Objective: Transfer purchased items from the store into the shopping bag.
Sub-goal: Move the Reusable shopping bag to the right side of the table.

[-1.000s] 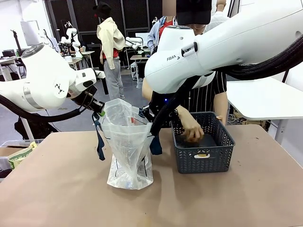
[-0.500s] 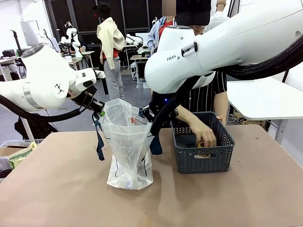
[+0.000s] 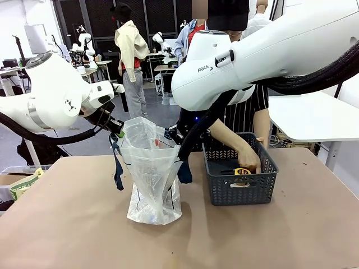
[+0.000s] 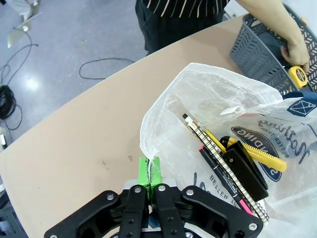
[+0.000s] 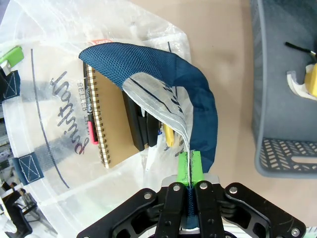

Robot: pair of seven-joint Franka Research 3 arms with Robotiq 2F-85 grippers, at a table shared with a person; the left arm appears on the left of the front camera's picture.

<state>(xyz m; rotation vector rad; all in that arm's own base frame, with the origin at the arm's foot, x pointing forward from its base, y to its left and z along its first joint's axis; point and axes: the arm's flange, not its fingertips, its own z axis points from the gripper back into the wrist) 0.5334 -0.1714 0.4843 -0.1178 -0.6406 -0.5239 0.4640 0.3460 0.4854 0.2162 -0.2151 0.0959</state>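
The clear shopping bag [image 3: 150, 179] stands upright on the table, held wide between both grippers. My left gripper [image 3: 119, 133] [image 4: 149, 171] is shut on the bag's left rim. Pinching the opposite rim by its navy strap handle [image 5: 198, 99] is my right gripper [image 3: 180, 147] [image 5: 190, 168], also shut. Inside the bag lie a spiral notebook [image 5: 111, 126] [image 4: 223, 166], a pink pen [image 4: 218, 171], a black item [image 4: 245, 171] and a yellow knife [image 4: 262, 157]. The dark grey basket [image 3: 241, 193] [image 5: 277, 99] sits right of the bag. A person's hand [image 3: 247, 158] [image 4: 296, 49] holds a yellow tape measure [image 3: 242, 171] [image 4: 298, 76] in it.
The brown table [image 3: 280, 235] has free room in front of and beside the bag and basket. A person in a striped shirt [image 3: 244, 115] stands at the far edge behind the basket. A yellowish box [image 3: 22, 185] lies off the table's left edge.
The person's hand has moved from the middle of the basket to its front right and now holds the yellow tape measure. Both arms and the bag have stayed still.
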